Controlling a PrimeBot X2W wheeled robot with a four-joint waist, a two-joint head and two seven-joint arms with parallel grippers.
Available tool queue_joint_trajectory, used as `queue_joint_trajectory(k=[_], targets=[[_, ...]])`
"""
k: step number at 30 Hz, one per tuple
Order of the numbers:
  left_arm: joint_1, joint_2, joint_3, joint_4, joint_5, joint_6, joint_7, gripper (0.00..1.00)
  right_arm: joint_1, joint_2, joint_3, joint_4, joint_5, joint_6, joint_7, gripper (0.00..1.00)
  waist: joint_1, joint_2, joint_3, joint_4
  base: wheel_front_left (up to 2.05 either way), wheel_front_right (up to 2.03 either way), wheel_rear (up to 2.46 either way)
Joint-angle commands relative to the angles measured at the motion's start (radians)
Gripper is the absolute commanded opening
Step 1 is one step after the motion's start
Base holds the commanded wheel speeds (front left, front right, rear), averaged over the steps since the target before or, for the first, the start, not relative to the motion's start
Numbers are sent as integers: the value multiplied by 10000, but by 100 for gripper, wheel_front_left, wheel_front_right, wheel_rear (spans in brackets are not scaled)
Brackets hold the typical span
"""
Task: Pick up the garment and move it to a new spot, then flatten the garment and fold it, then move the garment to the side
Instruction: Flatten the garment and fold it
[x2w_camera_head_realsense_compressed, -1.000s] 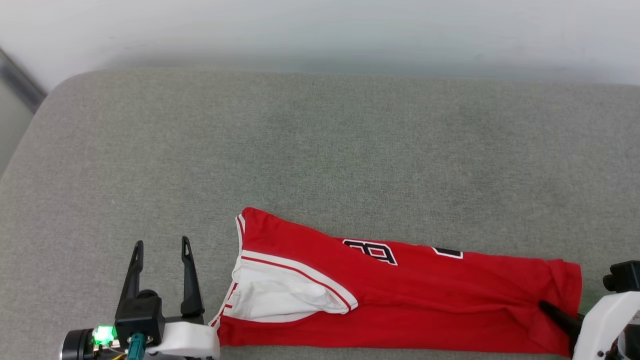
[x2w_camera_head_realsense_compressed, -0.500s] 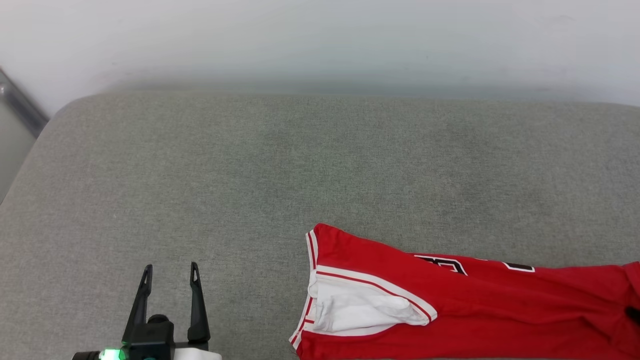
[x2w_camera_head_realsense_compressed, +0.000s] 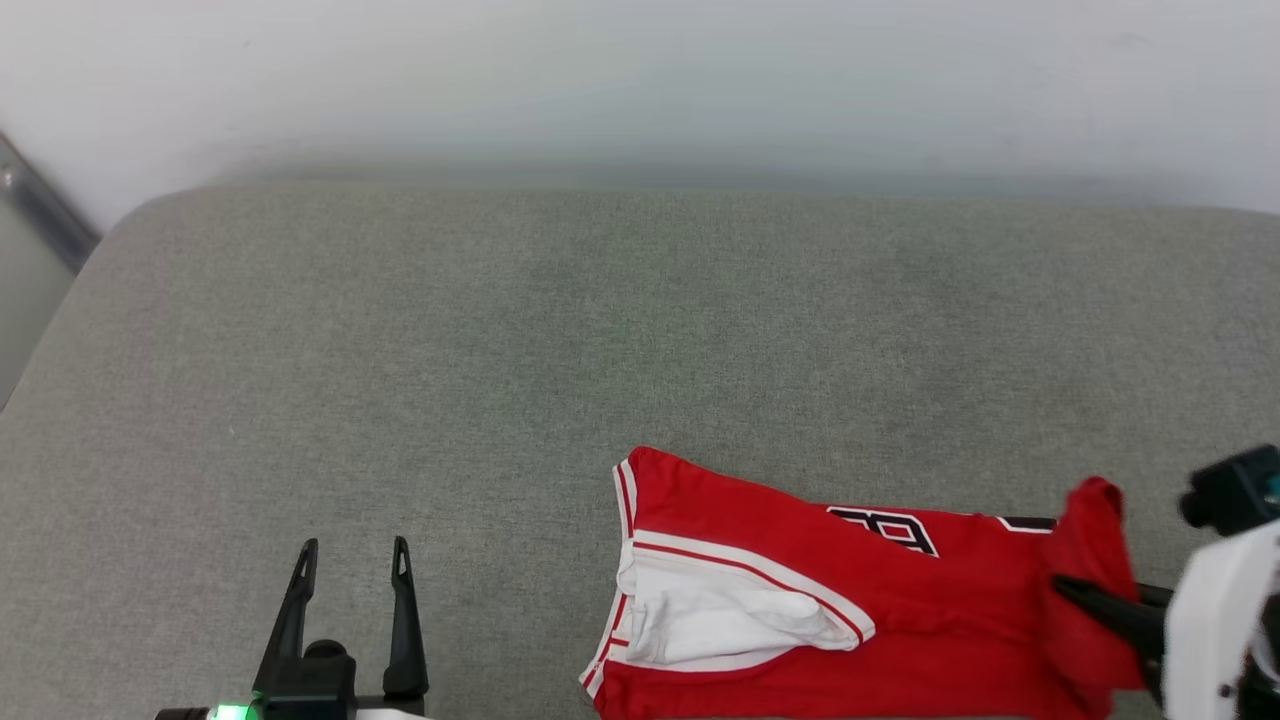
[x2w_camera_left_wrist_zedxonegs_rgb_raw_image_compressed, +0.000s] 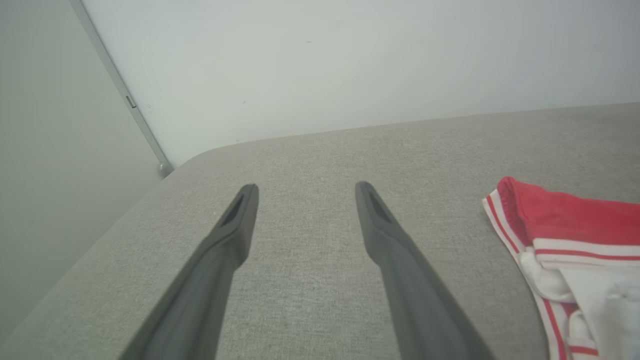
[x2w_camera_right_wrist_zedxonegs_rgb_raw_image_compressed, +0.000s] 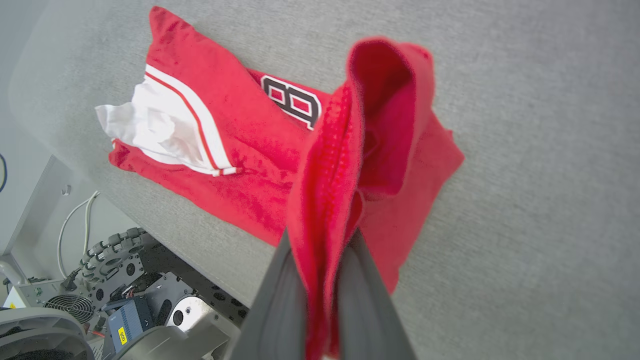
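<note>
Between the right fingers (x2w_camera_right_wrist_zedxonegs_rgb_raw_image_compressed: 367, 305), the garment (x2w_camera_right_wrist_zedxonegs_rgb_raw_image_compressed: 240, 150) is pinched.

A bare lab-like room: grey upholstered cushion (x2w_camera_head_realsense_compressed: 400, 350), plain white wall (x2w_camera_head_realsense_compressed: 640, 80), loose cables (x2w_camera_right_wrist_zedxonegs_rgb_raw_image_compressed: 75, 220).

Even, diffuse light, bright throughout. Head view: the grey cushion (x2w_camera_head_realsense_compressed: 500, 330) is uniformly lit, and its far edge melts softly into the pale wall (x2w_camera_head_realsense_compressed: 640, 80), where a faint shadow band lies. The garment (x2w_camera_head_realsense_compressed: 800, 600) casts a thin, soft shadow. A green lamp (x2w_camera_head_realsense_compressed: 228, 712) glows at the bottom edge. Left wrist view: the fingers of the left gripper (x2w_camera_left_wrist_zedxonegs_rgb_raw_image_compressed: 306, 186) lose sharpness toward the bottom edge; the wall strip (x2w_camera_left_wrist_zedxonegs_rgb_raw_image_compressed: 125, 95) leans, bent by the wide-angle lens. Right wrist view: the raised red fold nearest the lens is blurred, as are the fingers of the right gripper (x2w_camera_right_wrist_zedxonegs_rgb_raw_image_compressed: 322, 235).
</note>
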Motion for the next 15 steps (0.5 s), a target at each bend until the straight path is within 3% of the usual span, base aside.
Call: queue_joint_trajectory(k=[1, 7, 15], targets=[[-128, -53, -7, -63, 22, -63, -45, 100, -359, 157, 210, -396, -174, -8, 136, 0, 0, -1, 84, 34, 0, 0, 0], [-432, -155, 55, -55, 35, -207, -45, 100, -2071, 1037, 2030, -1042, -908, -8, 895, 0, 0, -1, 421, 63, 0, 0, 0], [-881, -285, 21, 23, 97, -376, -45, 100, -4884, 2398, 4825, 311, -1310, -9, 925, 0, 0, -1, 898, 306, 0, 0, 0]])
